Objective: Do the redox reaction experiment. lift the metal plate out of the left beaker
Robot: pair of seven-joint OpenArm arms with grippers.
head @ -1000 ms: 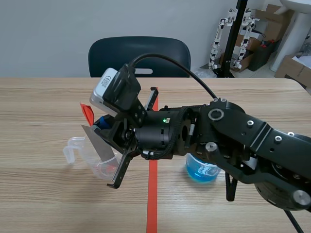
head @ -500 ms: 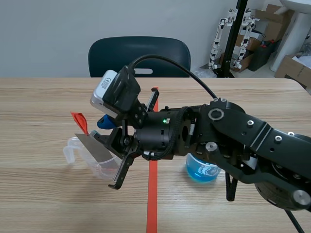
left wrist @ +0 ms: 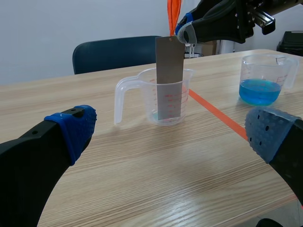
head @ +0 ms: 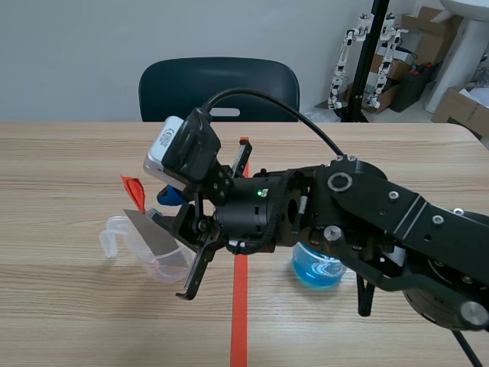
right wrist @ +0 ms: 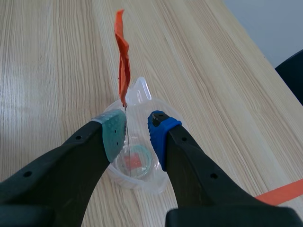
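The right gripper [right wrist: 137,135] is partly open around the upright metal plate [left wrist: 169,71], its lower end inside the left beaker [left wrist: 142,94]. The left gripper [left wrist: 170,135], fingers apart, has that beaker at twelve o'clock.

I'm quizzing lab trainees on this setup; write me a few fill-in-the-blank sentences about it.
The right tool holds the metal plate, whose lower end sits in the left ___.
The ribbon on its top is ___.
The right beaker holds ___ liquid.
The left tool is ___.
Missing: beaker; orange; blue; open.
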